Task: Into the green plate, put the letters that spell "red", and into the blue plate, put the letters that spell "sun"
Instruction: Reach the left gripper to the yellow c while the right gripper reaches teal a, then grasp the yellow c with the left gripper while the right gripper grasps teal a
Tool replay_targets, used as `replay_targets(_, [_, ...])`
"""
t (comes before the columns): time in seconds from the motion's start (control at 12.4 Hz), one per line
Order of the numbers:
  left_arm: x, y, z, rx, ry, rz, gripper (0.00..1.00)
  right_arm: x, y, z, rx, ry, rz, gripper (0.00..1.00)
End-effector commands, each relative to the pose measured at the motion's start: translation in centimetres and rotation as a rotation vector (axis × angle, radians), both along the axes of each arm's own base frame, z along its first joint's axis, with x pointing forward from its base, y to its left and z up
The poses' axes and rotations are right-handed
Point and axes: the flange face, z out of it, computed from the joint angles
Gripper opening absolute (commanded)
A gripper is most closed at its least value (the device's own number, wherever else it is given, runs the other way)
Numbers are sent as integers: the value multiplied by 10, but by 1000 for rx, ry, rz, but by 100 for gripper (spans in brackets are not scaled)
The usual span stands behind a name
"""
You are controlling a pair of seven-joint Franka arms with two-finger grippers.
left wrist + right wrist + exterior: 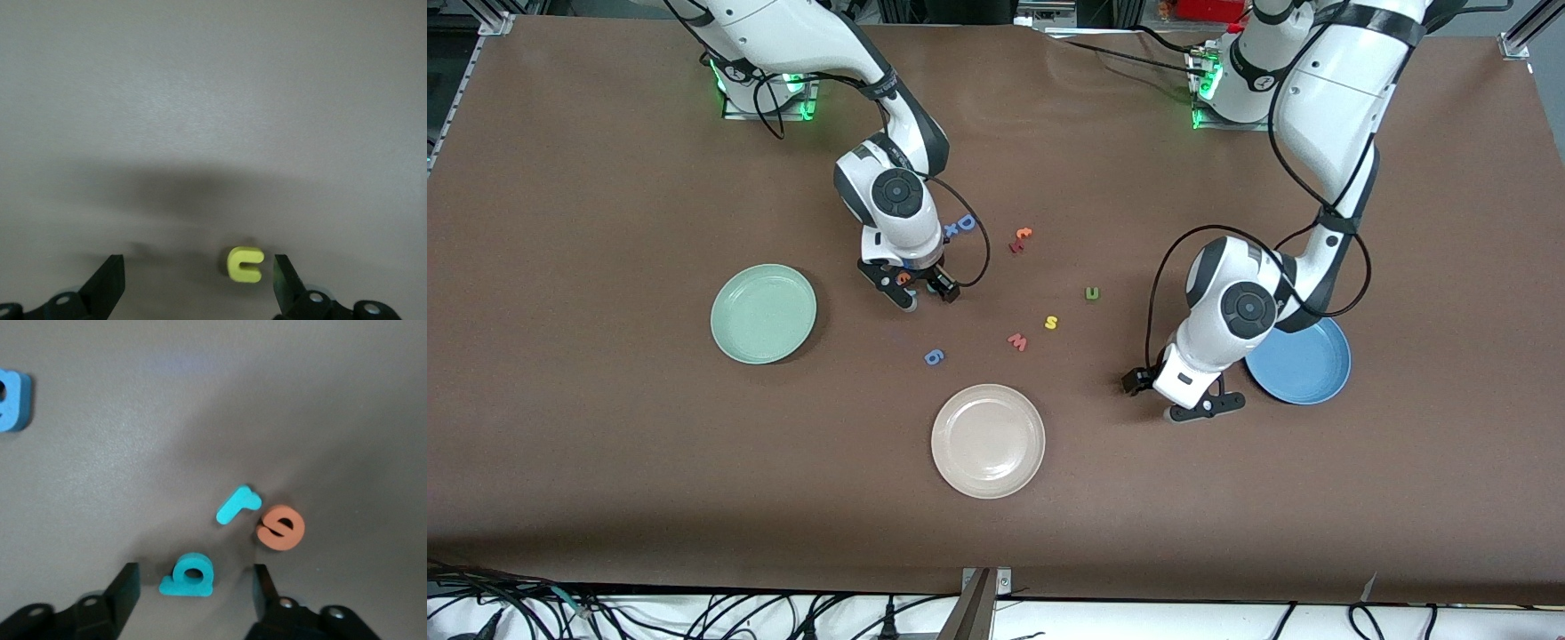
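My right gripper (927, 293) hangs low over the table beside the green plate (763, 313). It is open, and the teal "d" (190, 575) lies between its fingers with a gap on each side. Close by lie the teal "r" (238, 505) and the orange "e" (281, 527). My left gripper (197, 283) is open next to the blue plate (1307, 364), and a yellow-green arch-shaped letter (245, 265) lies between its fingers, close to one of them. The yellow "s" (1052, 322) and a darker green arch letter (1092, 293) lie mid-table.
A cream plate (988, 440) sits nearer the front camera. A pink "w" (1017, 341) and a blue "g"-like letter (934, 356) lie between the plates. A blue "D" (965, 224) and red-orange letters (1021, 238) lie farther back. The left arm covers part of the blue plate.
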Motion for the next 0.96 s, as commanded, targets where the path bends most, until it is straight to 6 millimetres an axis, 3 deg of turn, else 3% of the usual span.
replay_targets(0.0, [10, -10, 4, -5, -25, 20, 98, -2, 9, -3, 8, -10, -19, 69])
replay_targets(0.08, [6, -17, -4, -2, -17, 2, 98, -2, 9, -3, 8, -10, -15, 64])
replay_targets(0.32, [3, -27, -13, 0, -8, -13, 98, -4, 11, -4, 0, -7, 1, 29])
replay_targets(0.64, [-3, -36, -20, 6, 3, -22, 96, -2, 9, 2, 0, -13, 3, 20])
replay_targets(0.88, [-1, -29, -23, 18, 3, -17, 91, 11, -2, 31, -23, -12, 38, 20])
